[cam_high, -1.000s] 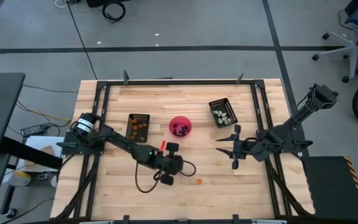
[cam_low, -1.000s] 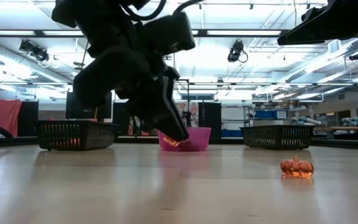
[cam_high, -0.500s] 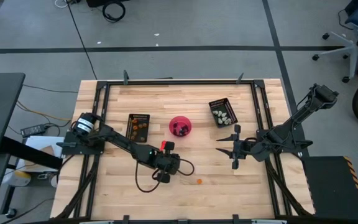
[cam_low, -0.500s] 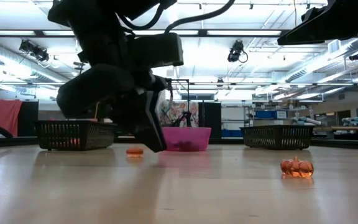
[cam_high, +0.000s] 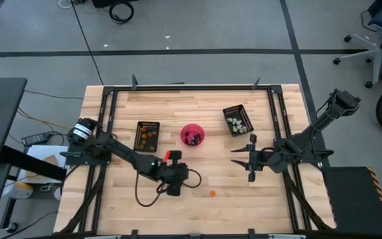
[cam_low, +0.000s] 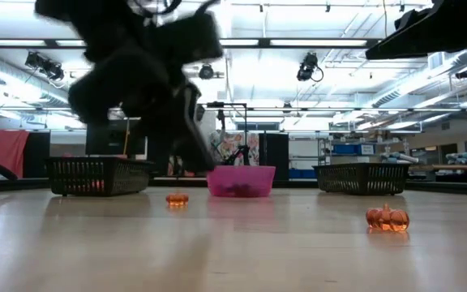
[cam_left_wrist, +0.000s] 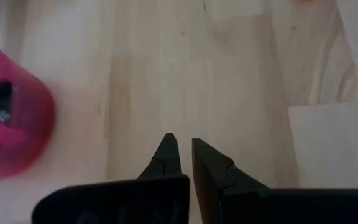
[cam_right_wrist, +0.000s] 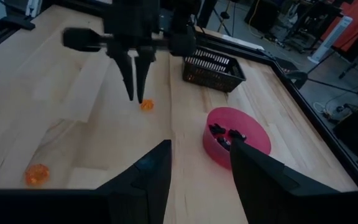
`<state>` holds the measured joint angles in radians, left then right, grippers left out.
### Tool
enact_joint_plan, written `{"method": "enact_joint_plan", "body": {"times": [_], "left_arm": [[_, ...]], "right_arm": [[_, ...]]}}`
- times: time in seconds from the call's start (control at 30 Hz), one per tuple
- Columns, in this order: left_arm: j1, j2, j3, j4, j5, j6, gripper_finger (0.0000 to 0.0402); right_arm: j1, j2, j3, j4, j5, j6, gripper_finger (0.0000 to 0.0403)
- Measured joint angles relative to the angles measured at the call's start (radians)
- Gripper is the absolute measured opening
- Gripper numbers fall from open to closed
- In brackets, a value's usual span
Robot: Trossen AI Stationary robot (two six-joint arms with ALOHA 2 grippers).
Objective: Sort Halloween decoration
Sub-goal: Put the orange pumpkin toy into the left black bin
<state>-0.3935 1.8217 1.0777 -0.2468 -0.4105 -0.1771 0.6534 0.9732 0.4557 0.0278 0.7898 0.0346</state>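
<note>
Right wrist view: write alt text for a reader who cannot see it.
The left gripper hangs shut just above a small orange trinket on the wooden table. A second orange trinket lies nearer the camera, a pink bowl holds black trinkets, and a black tray sits behind. The right gripper is open.

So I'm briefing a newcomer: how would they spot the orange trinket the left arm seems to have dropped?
Start at the pink bowl mid-table. On the bare wood nearer the left tray lies a small orange trinket, below the shut left claw. The other loose orange piece sits far from the bowl.
</note>
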Motion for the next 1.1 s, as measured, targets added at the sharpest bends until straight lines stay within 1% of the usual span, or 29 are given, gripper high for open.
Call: {"method": "enact_joint_plan", "body": {"times": [0.07,0.17,0.3,0.4,0.47,0.57,0.7,0.83,1.0,1.1], "left_arm": [[-0.005,-0.001,-0.049,0.052,0.002,-0.028,0.0001],[-0.012,-0.006,-0.091,0.116,-0.001,-0.072,0.0001],[-0.023,-0.007,-0.125,0.119,-0.001,-0.118,0.0001],[-0.027,-0.007,-0.159,0.158,-0.009,-0.148,0.0001],[-0.033,-0.012,-0.199,0.225,-0.015,-0.163,0.0001],[-0.046,-0.022,-0.264,0.385,-0.019,-0.172,0.0001],[-0.082,-0.034,-0.338,0.543,-0.024,-0.172,0.0001],[-0.125,-0.036,-0.406,0.617,-0.094,-0.203,0.0001],[-0.152,-0.035,-0.475,0.681,-0.203,-0.302,0.0002],[-0.155,-0.035,-0.478,0.685,-0.222,-0.328,0.0006]], "right_arm": [[0.008,0.000,0.000,0.003,0.001,-0.001,0.0167],[0.013,0.000,0.000,0.004,0.016,-0.004,0.0167],[0.013,0.000,0.000,0.010,0.025,-0.009,0.0167],[0.013,0.000,0.000,0.010,0.025,-0.009,0.0167],[0.013,0.000,0.000,0.010,0.025,-0.009,0.0167],[0.013,0.000,0.000,0.009,0.025,-0.008,0.0167],[0.013,0.000,0.000,0.009,0.025,-0.009,0.0167],[0.013,0.000,0.000,0.013,0.025,-0.011,0.0167],[0.013,0.000,0.000,0.020,0.025,-0.011,0.0167],[0.013,0.000,0.000,0.023,0.025,-0.012,0.0167]]}}
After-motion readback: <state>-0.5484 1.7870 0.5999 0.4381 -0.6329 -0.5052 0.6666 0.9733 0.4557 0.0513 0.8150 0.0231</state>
